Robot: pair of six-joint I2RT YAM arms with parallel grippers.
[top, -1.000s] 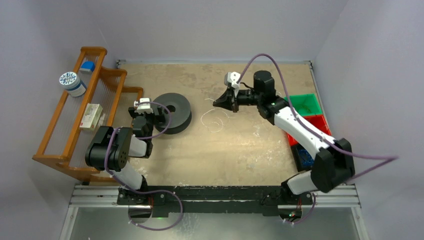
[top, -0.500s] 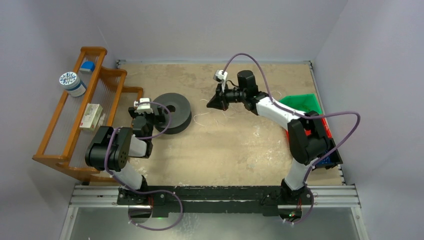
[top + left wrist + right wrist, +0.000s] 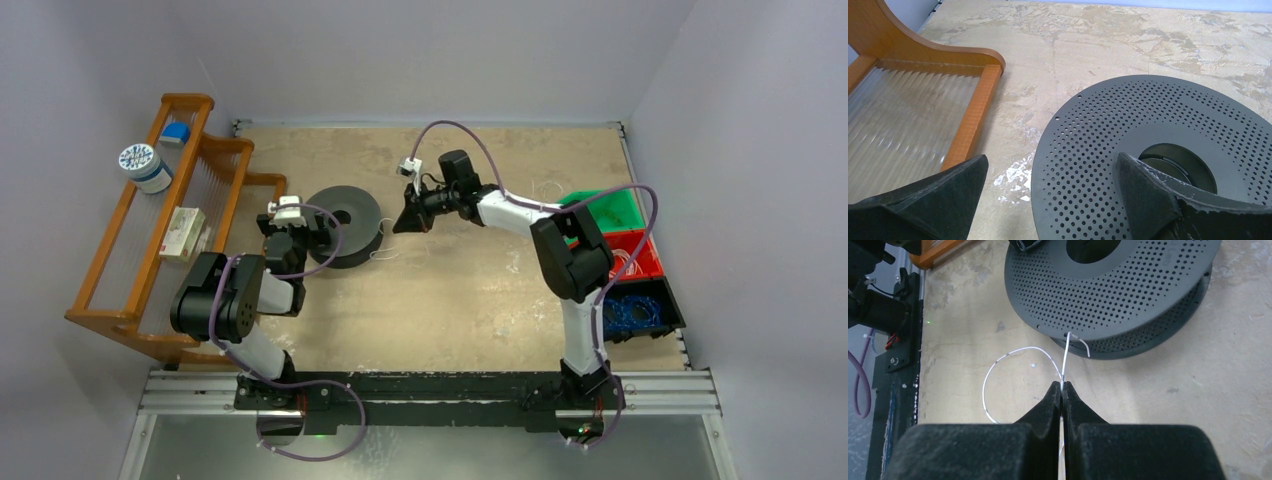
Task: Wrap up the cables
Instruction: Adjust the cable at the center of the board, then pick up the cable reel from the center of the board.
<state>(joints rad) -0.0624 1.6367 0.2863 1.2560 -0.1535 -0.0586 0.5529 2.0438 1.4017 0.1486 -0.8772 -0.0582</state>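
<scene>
Beige, mottled counter (image 3: 450, 290) fills a pale-walled cell, with a wooden rack (image 3: 150, 250) standing along its left edge and three bins in a row at the right: green (image 3: 610, 205), red (image 3: 645, 255) and a dark one (image 3: 665, 300) holding a blue wire tangle (image 3: 625, 312). A round blue-and-white container (image 3: 140, 165) and a small box (image 3: 182, 232) sit on the rack. Between the rack and the middle of the counter lies a grey perforated spool (image 3: 345, 225), flat on its side with the hub hole facing up. The right arm stretches far across to the left, and the right fingers (image 3: 1062, 390) are pressed tight together on the cable (image 3: 1066, 347), a thin white wire. From that pinch the cable runs straight to the rim of the spool's upper flange, where a short end hooks out to one side. A slack loop of the same cable (image 3: 993, 370) curls away from the pinch and lies on the counter just beside the spool. The left fingers (image 3: 296, 230) are spread wide and hold nothing; they sit at the near left side of the spool, one over the bare counter next to the rack and the other above the perforated flange close to the hub hole, though whether that one touches the flange cannot be told. Purple hoses (image 3: 470, 135) arc over both arms.
</scene>
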